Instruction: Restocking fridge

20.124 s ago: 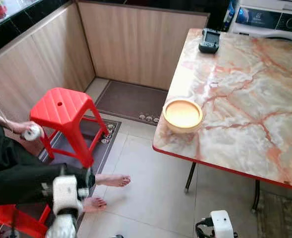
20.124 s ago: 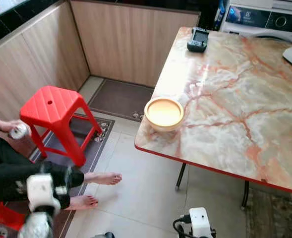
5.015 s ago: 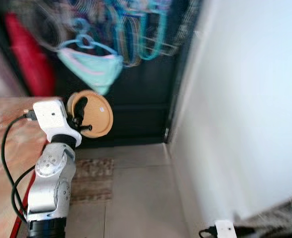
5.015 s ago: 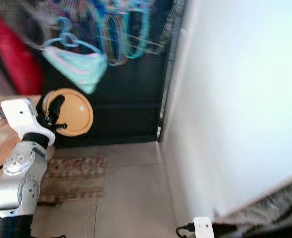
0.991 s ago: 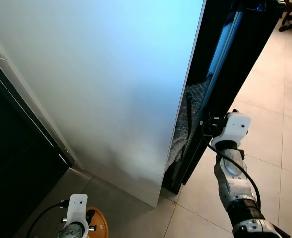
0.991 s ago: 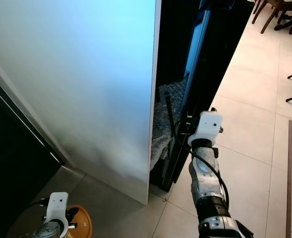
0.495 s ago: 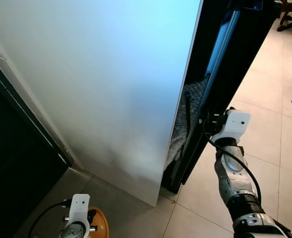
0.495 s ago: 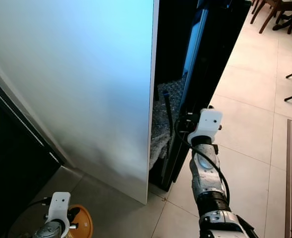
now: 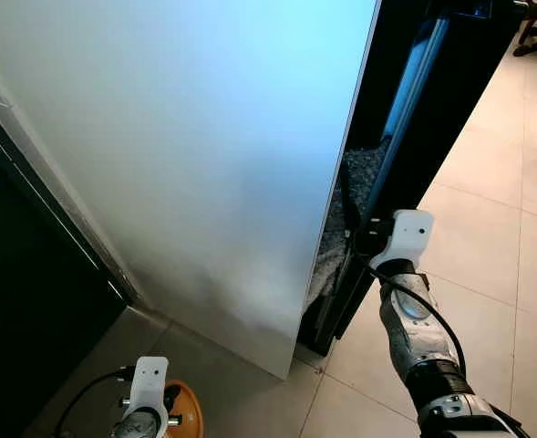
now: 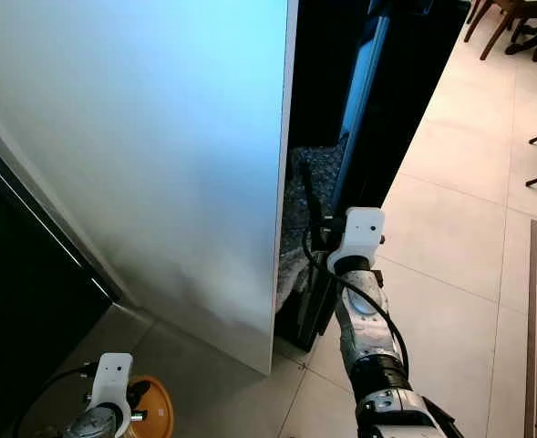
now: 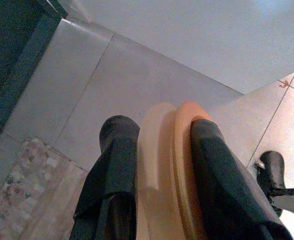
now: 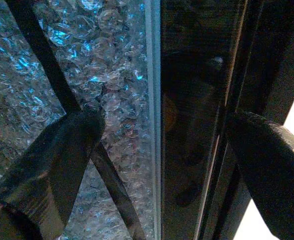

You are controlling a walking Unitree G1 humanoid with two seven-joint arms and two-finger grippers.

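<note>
We stand before a tall fridge whose pale side panel (image 9: 204,155) takes up most of what our head camera sees, with a dark door (image 10: 391,100) at its right edge standing ajar beside it. In the gap between panel and door we see a sheet of bubble wrap (image 9: 341,228) and a thin black bar (image 10: 306,196) running down across it.

Our right gripper (image 12: 156,165) is raised to that door's edge. In its wrist view our two black fingers (image 12: 52,160) are spread wide, one on the bubble-wrap side and the other on the far side of the door's glassy dark edge (image 12: 191,100), so the edge sits between them; our fingers are apart and we cannot tell whether either one touches the door. In the eye views the white wrist block of our right arm (image 9: 408,239) sits right against the door edge, low down, above a pale tiled floor (image 9: 487,246).

Our left gripper (image 11: 159,165) hangs low by our side, near the floor, and it is clamped on an orange bowl (image 11: 179,170). The wrist view shows the bowl's rim and pale wall pinched between our two fingers (image 11: 117,170), one on each side, with grey tiles (image 11: 112,85) beneath and a patterned rug (image 11: 22,190) off at one corner. In the eye views the bowl (image 10: 154,409) peeps out beside our left wrist, in front of the panel's foot and well apart from the door gap
</note>
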